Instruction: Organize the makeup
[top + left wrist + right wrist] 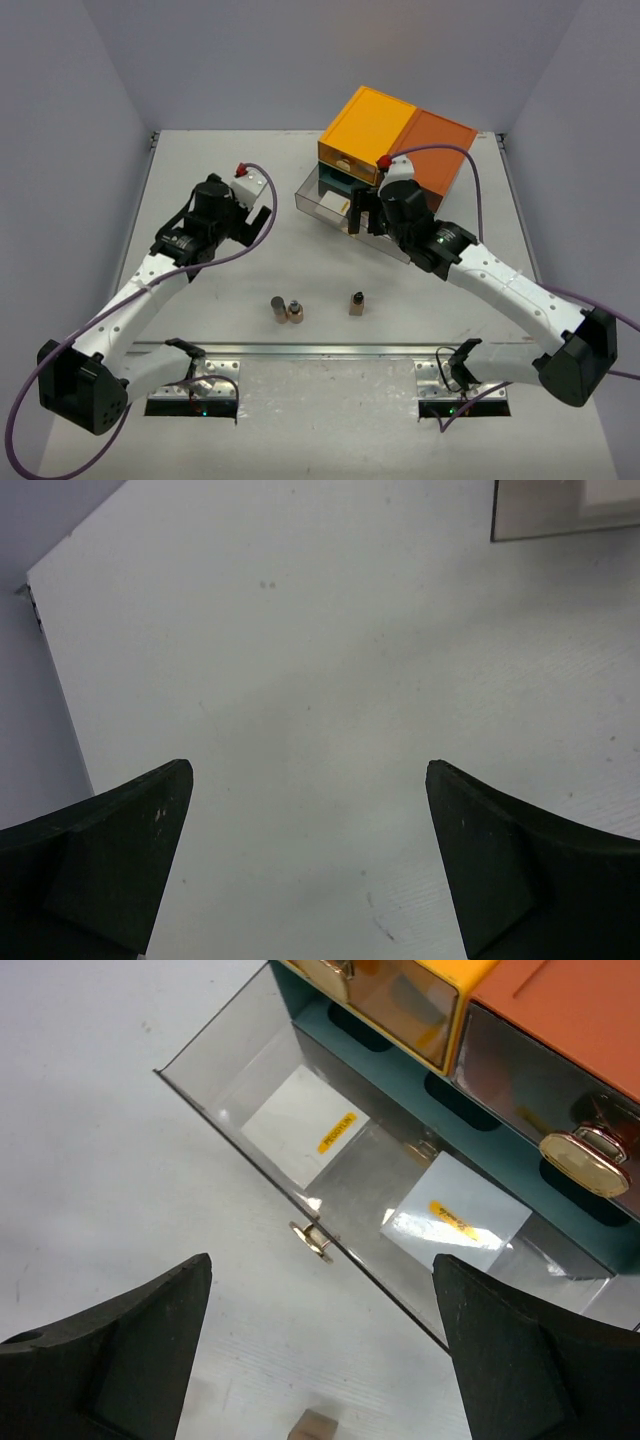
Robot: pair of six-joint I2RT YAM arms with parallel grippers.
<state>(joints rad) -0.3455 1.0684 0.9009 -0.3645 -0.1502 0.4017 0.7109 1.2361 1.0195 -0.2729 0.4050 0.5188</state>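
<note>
White table [300, 630] beneath, left gripper [310, 770] and right gripper [322, 1257] both gape wide apart, holding nothing.

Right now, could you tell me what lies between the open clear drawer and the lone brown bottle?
Nothing: the right wrist view shows bare table between drawer and bottle.

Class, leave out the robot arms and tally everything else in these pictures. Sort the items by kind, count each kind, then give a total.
Small brown bottles on the table: 3
White cards with a yellow label in the open clear drawer: 2
Orange-topped drawer chest: 1
Total: 6
</note>
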